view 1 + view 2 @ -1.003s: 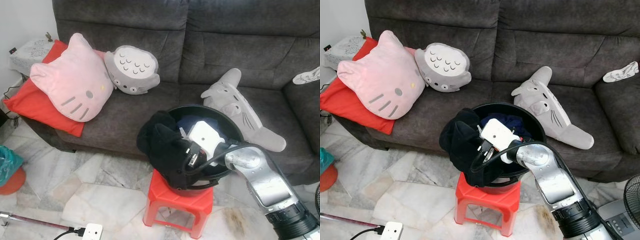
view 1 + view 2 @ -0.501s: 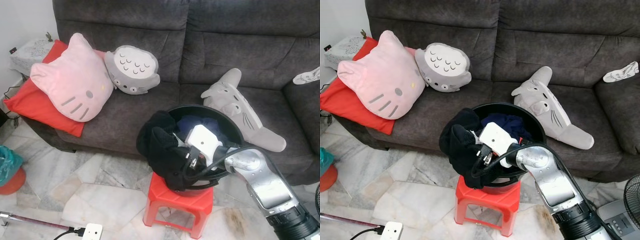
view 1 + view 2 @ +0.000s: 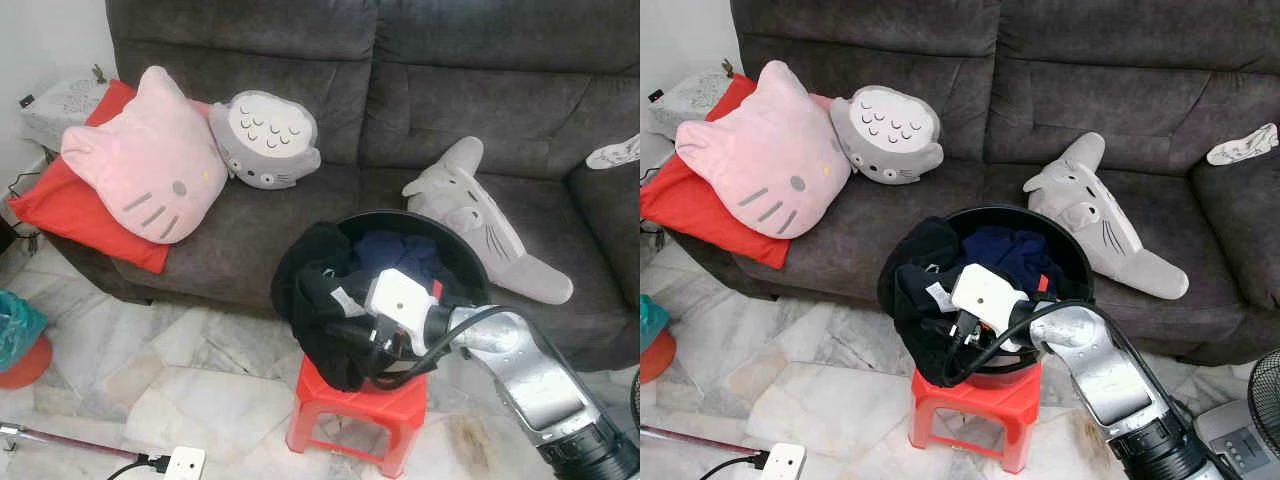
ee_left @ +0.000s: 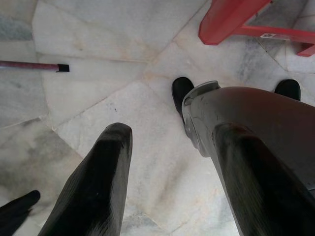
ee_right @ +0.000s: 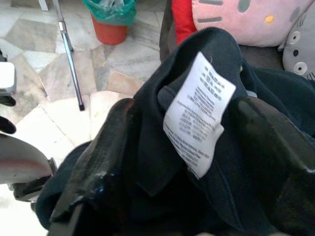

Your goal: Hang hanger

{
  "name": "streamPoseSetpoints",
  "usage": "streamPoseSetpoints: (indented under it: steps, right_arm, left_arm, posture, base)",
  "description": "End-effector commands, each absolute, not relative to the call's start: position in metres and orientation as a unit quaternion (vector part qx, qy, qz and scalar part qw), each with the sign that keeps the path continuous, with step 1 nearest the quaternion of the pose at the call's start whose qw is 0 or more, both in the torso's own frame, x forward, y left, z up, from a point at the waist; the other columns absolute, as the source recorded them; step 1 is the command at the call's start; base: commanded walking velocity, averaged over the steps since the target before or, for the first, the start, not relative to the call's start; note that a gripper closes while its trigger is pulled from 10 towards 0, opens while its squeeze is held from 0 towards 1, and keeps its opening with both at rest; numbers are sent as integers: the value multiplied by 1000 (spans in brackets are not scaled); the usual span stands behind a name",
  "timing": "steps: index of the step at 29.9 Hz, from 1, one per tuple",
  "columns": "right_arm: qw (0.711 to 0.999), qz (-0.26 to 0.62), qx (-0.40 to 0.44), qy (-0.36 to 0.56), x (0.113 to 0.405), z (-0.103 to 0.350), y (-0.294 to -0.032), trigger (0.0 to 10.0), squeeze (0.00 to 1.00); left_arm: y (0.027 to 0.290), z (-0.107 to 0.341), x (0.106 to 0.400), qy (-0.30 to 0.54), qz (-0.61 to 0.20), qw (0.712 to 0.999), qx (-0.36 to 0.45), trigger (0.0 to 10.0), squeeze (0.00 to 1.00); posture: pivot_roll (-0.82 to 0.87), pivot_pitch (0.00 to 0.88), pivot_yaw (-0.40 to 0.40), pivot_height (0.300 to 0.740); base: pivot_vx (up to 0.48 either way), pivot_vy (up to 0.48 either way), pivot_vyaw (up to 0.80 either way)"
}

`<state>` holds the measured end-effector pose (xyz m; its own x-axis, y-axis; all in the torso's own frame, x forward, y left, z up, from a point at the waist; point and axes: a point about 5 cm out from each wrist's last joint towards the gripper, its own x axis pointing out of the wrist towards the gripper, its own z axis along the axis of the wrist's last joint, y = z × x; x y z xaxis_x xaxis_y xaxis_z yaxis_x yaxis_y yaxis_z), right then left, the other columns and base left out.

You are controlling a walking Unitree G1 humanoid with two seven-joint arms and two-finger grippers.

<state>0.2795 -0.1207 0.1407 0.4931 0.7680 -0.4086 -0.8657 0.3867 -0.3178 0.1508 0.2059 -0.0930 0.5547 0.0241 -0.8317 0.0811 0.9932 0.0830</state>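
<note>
1. A dark grey sofa [image 3: 470, 90] fills the background.
2. A pink cat-face cushion [image 3: 145, 160] leans on a red pillow [image 3: 60, 205] at the sofa's left end.
3. A grey owl-like plush [image 3: 265, 140] rests just beside the pink cushion.
4. A grey plush [image 3: 480, 215] lies on the seat to the right.
5. A red plastic stool [image 3: 355, 400] stands on the marble floor [image 3: 200, 380].
6. The white housing on the robot's left gripper, with its cable, shows near a reddish pole [image 3: 50, 440].
7. A red-orange bin with a green bag [image 5: 110, 14] stands on the floor.

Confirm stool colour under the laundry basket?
Red. The stool under the black basket shows best in the left eye view.
</note>
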Motion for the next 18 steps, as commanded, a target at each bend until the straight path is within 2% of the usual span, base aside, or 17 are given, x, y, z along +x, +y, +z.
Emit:
streamPoseSetpoints:
  steps: [1,7,10,12,14,17,18]
  right_arm:
    - [828,489,-254,103,280,140,-123,10000,1000]
    - [801,524,-266,112,271,138,-125,10000,1000]
    - [799,529,-265,112,269,139,-126,10000,1000]
    - [801,525,-267,107,270,142,-127,10000,1000]
    - [822,498,-263,88,277,152,-131,10000,1000]
    - [835,483,-253,77,280,158,-134,10000,1000]
    - [839,479,-249,70,281,161,-136,10000,796]
  left_arm:
    - [209,-96,143,485,-20,872,67,10000,0]
    - [209,-96,143,486,-20,871,67,10000,0]
    - [209,-96,143,486,-20,871,67,10000,0]
    - [209,-96,143,486,-20,871,67,10000,0]
    - [208,-96,143,486,-20,871,67,10000,0]
    - [208,-96,143,486,-20,871,67,10000,0]
    - [208,-96,144,486,-21,871,67,10000,0]
  posture:
    - [-100,93,24,740]
    - [-101,94,24,740]
    - [-99,95,23,740]
    - [-99,94,23,740]
    - [-101,95,24,740]
    - [-104,94,25,740]
    - [-105,94,26,740]
  base:
    - [0,0,0]
    - [0,0,0]
    - [0,0,0]
    - [0,0,0]
    - [0,0,0]
    - [0,0,0]
    - [0,0,0]
